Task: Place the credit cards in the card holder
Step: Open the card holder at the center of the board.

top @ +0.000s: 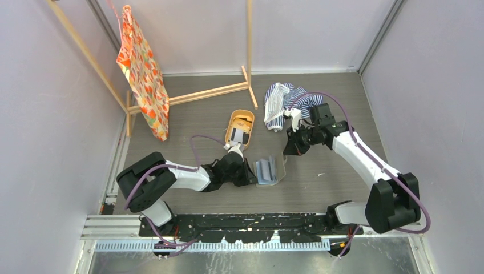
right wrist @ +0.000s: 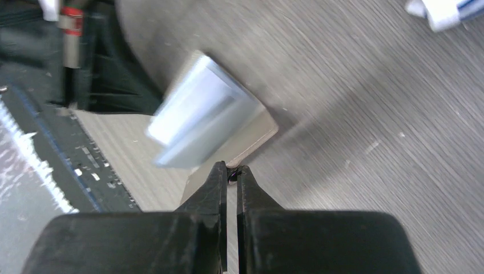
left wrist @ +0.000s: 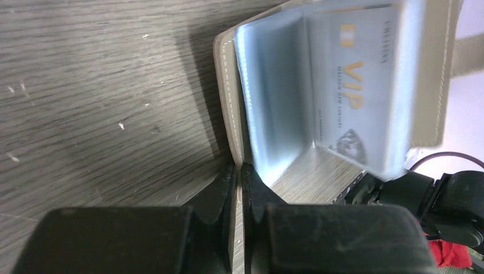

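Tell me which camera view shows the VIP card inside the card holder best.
The left wrist view: the VIP card appears large inside a clear sleeve of the card holder, its gold lettering readable. The top view shows only the small open card holder; the right wrist view shows it blurred, with no card print visible.
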{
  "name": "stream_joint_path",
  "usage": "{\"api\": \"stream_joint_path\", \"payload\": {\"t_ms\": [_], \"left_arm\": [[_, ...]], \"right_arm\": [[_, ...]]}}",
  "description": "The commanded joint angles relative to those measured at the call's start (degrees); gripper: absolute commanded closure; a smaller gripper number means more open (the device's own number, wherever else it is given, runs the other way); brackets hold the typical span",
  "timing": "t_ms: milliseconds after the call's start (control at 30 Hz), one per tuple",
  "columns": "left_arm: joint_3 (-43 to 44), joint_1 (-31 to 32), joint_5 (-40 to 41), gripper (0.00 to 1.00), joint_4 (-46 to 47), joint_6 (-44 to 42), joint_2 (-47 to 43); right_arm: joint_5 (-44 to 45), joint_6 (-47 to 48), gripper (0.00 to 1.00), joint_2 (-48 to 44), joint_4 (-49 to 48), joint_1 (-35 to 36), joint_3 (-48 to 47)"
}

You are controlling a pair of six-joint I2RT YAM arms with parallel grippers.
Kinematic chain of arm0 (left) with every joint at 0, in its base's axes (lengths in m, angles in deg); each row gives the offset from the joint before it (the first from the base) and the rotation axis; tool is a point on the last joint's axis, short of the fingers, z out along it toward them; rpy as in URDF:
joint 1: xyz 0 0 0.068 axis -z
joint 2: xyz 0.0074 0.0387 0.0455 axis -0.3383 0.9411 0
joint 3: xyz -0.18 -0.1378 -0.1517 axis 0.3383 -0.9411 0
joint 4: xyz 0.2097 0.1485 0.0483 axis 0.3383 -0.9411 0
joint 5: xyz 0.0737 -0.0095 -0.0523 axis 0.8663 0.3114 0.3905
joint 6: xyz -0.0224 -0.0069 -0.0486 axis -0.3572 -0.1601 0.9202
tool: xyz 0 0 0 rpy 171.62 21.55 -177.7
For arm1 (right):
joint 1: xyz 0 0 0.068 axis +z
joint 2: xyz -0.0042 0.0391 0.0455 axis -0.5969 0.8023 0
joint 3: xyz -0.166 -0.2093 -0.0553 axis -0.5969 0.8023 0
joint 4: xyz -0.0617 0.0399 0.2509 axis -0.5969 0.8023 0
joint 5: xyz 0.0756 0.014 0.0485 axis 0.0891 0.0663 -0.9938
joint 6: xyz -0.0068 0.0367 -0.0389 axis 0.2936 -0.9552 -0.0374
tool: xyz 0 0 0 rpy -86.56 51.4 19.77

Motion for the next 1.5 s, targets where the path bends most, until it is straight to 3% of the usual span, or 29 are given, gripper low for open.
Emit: {"api": "stream_joint_path", "payload": {"t_ms": [0, 133, 333, 400, 567, 667, 767, 867, 1067, 1200, 1333, 1467], "left_arm": [[-0.99, 0.11, 1.36, 0.92, -5.10, -1.04, -3.35], [-1.34, 0.06, 2.60, 0.93, -7.18, -1.88, -5.36], [-1.04, 0.06, 2.44, 0.93, -8.60, -3.44, -6.72], [-0.91, 0.06, 2.36, 0.93, -9.61, -4.13, -7.82], [0.06, 0.06, 2.52, 0.79, -13.66, -5.67, -11.27], [0.41, 0.06, 2.79, 0.71, -16.71, -6.10, -13.02], [0.51, 0.06, 2.88, 0.69, -20.05, -6.59, -15.76], [0.04, 0.06, 4.96, 0.67, -20.01, -6.71, -19.42], [1.73, 0.06, 3.72, 0.61, -13.89, -7.47, -20.19], [5.95, -0.19, 0.01, 0.61, -9.82, -8.60, -13.80], [11.17, -0.29, -0.12, 0.64, -12.61, -8.95, -8.65], [9.36, -0.29, 4.23, 0.63, -15.44, -8.21, -11.23]], "right_arm": [[13.51, -1.07, 0.99, 5.61, -1.80, -0.43, -2.19], [23.02, -0.06, 0.99, 11.94, 0.51, -0.74, -3.55], [27.79, -0.22, 0.96, 16.67, 1.97, -0.74, -4.86], [26.93, -0.22, 0.84, 16.12, 2.20, -0.70, -5.00], [22.33, 0.33, 0.39, 9.51, 1.51, -0.74, -4.43], [20.00, 0.73, 0.32, 3.99, 0.02, -0.77, -3.03], [14.86, 1.28, 0.32, -0.55, -0.44, -0.69, -1.89], [4.06, 2.35, 0.33, -2.44, 0.56, -0.74, -1.64], [-12.70, 5.87, 0.45, 0.24, 7.05, 2.40, -4.29], [-13.51, 3.31, 0.55, 3.25, 6.19, 4.41, -4.85], [-13.72, 1.03, 0.69, 5.13, 5.28, 5.11, -4.39], [-2.21, -1.65, 0.76, 9.76, 3.35, 9.06, -3.87]]}}
